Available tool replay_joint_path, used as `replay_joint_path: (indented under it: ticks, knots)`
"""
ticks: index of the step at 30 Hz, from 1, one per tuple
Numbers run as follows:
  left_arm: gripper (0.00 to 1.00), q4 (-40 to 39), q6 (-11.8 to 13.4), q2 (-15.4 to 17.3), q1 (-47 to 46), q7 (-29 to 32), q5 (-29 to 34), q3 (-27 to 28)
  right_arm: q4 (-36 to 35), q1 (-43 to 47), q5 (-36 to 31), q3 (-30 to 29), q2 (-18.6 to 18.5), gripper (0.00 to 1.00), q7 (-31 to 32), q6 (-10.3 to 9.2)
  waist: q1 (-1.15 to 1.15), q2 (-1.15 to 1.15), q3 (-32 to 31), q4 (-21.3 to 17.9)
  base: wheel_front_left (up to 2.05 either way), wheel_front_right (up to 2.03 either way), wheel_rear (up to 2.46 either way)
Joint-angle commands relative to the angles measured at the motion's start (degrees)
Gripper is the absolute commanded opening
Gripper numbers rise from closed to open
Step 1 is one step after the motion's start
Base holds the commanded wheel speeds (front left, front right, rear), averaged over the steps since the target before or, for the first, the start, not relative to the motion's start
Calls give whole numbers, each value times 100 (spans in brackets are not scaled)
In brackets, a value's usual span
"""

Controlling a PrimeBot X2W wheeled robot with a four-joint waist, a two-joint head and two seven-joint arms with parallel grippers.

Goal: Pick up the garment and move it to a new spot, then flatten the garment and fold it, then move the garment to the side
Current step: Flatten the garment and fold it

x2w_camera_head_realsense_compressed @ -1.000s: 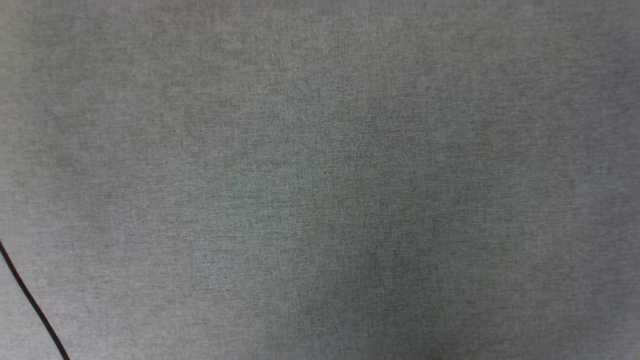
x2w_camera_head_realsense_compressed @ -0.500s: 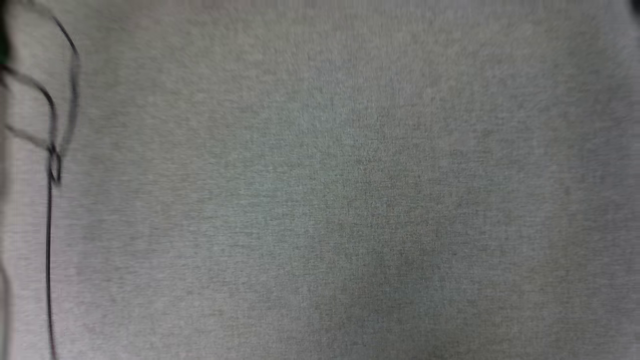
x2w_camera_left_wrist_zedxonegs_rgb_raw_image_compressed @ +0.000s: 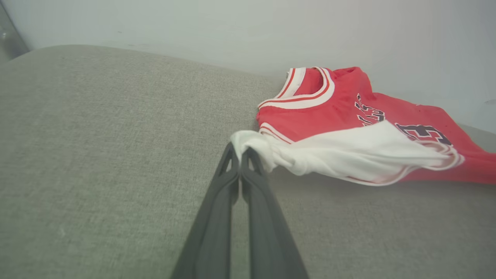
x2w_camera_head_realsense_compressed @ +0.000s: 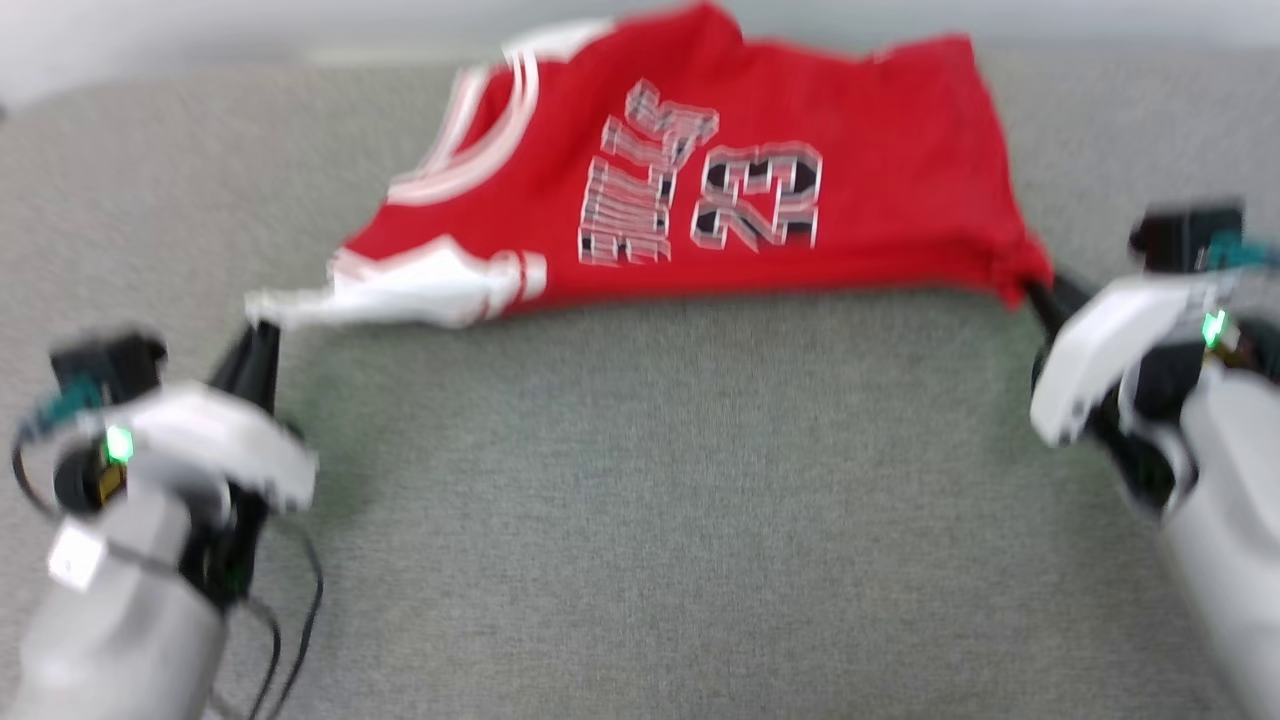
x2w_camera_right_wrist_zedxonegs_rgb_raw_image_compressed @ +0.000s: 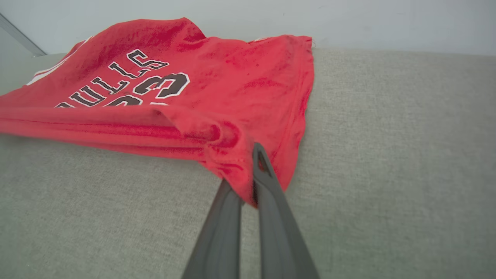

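The garment [x2w_camera_head_realsense_compressed: 700, 180], a red jersey with white sleeves and black lettering, lies stretched across the far part of the grey surface [x2w_camera_head_realsense_compressed: 640, 500]. My left gripper [x2w_camera_head_realsense_compressed: 262, 335] is shut on the tip of a white sleeve [x2w_camera_left_wrist_zedxonegs_rgb_raw_image_compressed: 248, 145]; the left wrist view shows its two dark fingers [x2w_camera_left_wrist_zedxonegs_rgb_raw_image_compressed: 228, 182] pinching that cloth. At the other end, my right gripper [x2w_camera_head_realsense_compressed: 1035, 290] is shut on a red hem corner [x2w_camera_right_wrist_zedxonegs_rgb_raw_image_compressed: 240, 170]. The near edge of the garment [x2w_camera_right_wrist_zedxonegs_rgb_raw_image_compressed: 155, 100] sags between the two grips, lifted slightly off the surface.
A pale wall [x2w_camera_head_realsense_compressed: 250, 25] rises just behind the grey fabric surface, close to the garment's far edge. Thin black cables [x2w_camera_head_realsense_compressed: 290, 620] hang by my left forearm. Open grey surface stretches between the two arms toward me.
The head camera has swung up: earlier it showed bare grey fabric with a black cable at the left; now the garment and both arms are in the picture.
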Motion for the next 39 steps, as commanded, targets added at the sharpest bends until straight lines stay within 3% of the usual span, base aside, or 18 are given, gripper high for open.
replay_joint_path:
  ticks: [1,6,13,19,24,31,39]
  knots:
    - [0,-71,102,97,221,-37,-15,77,-64,204,24,-31,-137,0,-24,-13,1,0,-415,31,0,0,0]
    - [0,-756,444,230,1377,-31,-153,205,-469,1182,183,-118,-258,0,63,-14,1,0,-819,-3,0,0,0]
    - [0,-2186,1308,528,3031,136,-442,526,-1160,2424,128,-438,-359,0,278,-21,1,0,-1205,-39,0,0,0]
    - [0,-3358,1983,705,4197,395,-665,730,-1819,3459,-36,-860,-210,0,537,-36,1,0,-1439,9,0,0,0]
    - [0,-4137,2333,841,4683,526,-761,881,-2423,4044,-217,-1298,4,0,812,-36,1,0,-1430,57,0,0,0]
    - [0,-4526,2198,966,4088,733,-669,788,-3004,4037,-538,-1614,313,0,1502,-18,1,0,-1151,64,0,0,0]
    - [0,-3857,1738,703,2730,971,-531,392,-3097,3354,-918,-1496,494,0,1981,-11,1,0,-549,-1,0,0,0]
